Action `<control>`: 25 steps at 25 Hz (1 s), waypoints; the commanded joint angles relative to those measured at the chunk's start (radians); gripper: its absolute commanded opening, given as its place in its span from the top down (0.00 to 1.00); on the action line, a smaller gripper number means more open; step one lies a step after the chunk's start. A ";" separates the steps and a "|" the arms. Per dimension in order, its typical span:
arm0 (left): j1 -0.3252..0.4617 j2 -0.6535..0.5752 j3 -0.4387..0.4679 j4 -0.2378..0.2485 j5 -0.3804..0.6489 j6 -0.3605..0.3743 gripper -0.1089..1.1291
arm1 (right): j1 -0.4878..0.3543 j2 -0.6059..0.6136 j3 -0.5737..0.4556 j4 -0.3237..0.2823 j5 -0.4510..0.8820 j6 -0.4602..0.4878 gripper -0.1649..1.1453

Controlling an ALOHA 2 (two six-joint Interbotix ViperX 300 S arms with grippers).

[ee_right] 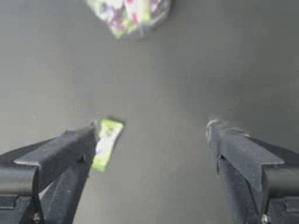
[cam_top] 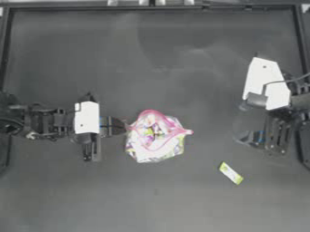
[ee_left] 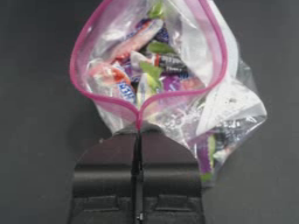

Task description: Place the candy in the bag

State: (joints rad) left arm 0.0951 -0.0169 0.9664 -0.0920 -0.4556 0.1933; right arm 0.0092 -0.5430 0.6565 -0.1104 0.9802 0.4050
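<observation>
The clear bag [cam_top: 155, 137] with a pink seal strip lies at the table's middle, its mouth held wide and colourful candies showing inside [ee_left: 153, 65]. My left gripper [cam_top: 119, 127] reaches in from the left and is shut on the bag's seal strip [ee_left: 139, 129]. The small yellow-green candy [cam_top: 230, 173] lies flat on the table, to the lower right of the bag. My right gripper [cam_top: 245, 121] hovers open at the right side, above and apart from the candy. In the right wrist view the candy [ee_right: 107, 142] sits just beside one fingertip of my right gripper [ee_right: 153, 127], with the bag [ee_right: 128, 15] farther off.
The dark table [cam_top: 151, 59] is bordered by a frame rail along its far edge and sides. Bare surface lies between the bag and the candy.
</observation>
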 commanded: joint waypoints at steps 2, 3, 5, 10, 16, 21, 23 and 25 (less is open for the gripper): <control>-0.002 -0.011 -0.015 0.000 -0.006 0.002 0.87 | 0.032 -0.020 -0.020 0.015 0.038 0.032 0.11; -0.002 -0.011 -0.015 0.000 -0.006 0.002 0.87 | 0.040 -0.018 -0.017 0.015 0.044 0.046 0.11; 0.000 -0.009 -0.015 0.002 -0.006 0.002 0.87 | 0.060 -0.020 -0.011 0.015 0.064 0.075 0.11; -0.002 -0.009 -0.017 0.002 -0.006 0.003 0.87 | 0.110 -0.018 0.015 0.006 0.075 0.175 0.11; 0.000 -0.008 -0.017 0.002 -0.006 0.005 0.87 | 0.156 -0.020 0.077 0.005 0.008 0.296 0.12; 0.000 -0.006 -0.017 0.002 -0.008 0.005 0.87 | 0.167 -0.018 0.132 0.011 -0.060 0.376 0.12; -0.002 -0.005 -0.017 0.002 -0.008 0.005 0.87 | 0.169 -0.017 0.155 0.014 -0.089 0.403 0.12; 0.000 -0.006 -0.017 0.002 -0.008 0.005 0.87 | 0.173 -0.014 0.167 0.015 -0.110 0.428 0.12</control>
State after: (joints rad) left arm 0.0951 -0.0061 0.9649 -0.0920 -0.4571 0.1963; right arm 0.1779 -0.5522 0.8283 -0.0982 0.8882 0.8207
